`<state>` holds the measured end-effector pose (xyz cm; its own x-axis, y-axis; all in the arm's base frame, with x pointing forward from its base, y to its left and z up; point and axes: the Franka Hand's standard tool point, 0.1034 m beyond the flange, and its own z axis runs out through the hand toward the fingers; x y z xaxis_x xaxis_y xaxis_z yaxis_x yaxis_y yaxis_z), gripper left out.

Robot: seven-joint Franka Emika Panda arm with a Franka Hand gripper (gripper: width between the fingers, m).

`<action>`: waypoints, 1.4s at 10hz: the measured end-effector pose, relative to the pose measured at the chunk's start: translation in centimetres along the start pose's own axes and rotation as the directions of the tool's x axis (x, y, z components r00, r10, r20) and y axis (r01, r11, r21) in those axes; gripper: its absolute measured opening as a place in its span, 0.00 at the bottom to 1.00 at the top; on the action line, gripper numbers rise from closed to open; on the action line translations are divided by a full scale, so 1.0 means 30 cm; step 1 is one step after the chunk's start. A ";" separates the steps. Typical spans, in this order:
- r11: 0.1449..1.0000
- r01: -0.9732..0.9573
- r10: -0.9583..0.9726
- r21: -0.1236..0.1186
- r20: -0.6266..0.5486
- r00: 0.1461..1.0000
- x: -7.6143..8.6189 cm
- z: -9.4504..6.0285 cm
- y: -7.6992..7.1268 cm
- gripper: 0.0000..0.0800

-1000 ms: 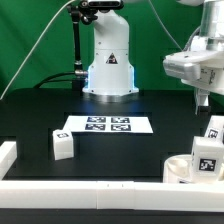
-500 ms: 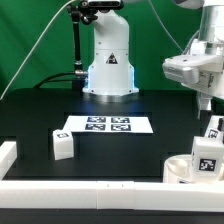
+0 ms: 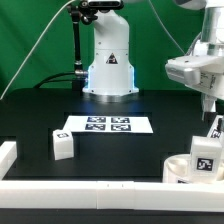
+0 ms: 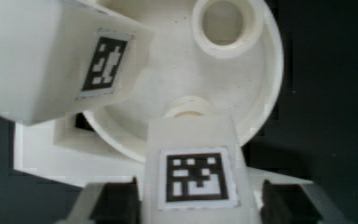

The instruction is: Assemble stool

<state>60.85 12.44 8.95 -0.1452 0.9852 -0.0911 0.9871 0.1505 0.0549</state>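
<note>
The white round seat (image 3: 177, 170) lies at the front on the exterior view's right, with two tagged block legs on or against it (image 3: 205, 158) (image 3: 213, 130). A third tagged leg (image 3: 62, 145) stands alone on the black table to the exterior view's left. My gripper (image 3: 205, 103) is closed on the rear leg. In the wrist view the seat (image 4: 229, 90) shows its underside with a round hole. One leg (image 4: 73, 70) lies beside it. Another tagged leg (image 4: 201, 170) lies over the seat between my closed fingers (image 4: 119, 203).
The marker board (image 3: 107, 125) lies flat in the middle of the table, before the robot base (image 3: 108, 60). Long white border rails (image 3: 90, 188) run along the front edge, with a rail end (image 3: 6, 155) at the exterior view's left.
My gripper has drifted slightly lower over the legs. The seat and the legs at it have shifted slightly.
</note>
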 end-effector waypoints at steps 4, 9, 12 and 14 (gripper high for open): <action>0.952 -0.293 0.290 0.091 0.044 0.956 -0.038 0.002 -0.029 0.41; 0.766 -0.632 0.624 0.114 0.105 0.775 -0.037 0.001 -0.015 0.42; 0.576 -0.810 0.807 0.110 0.079 0.585 -0.058 0.006 -0.022 0.42; 0.383 -0.915 0.919 0.127 0.048 0.391 -0.081 0.011 -0.031 0.42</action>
<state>60.30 9.88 8.80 0.8536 0.5200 -0.0330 0.5195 -0.8542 -0.0222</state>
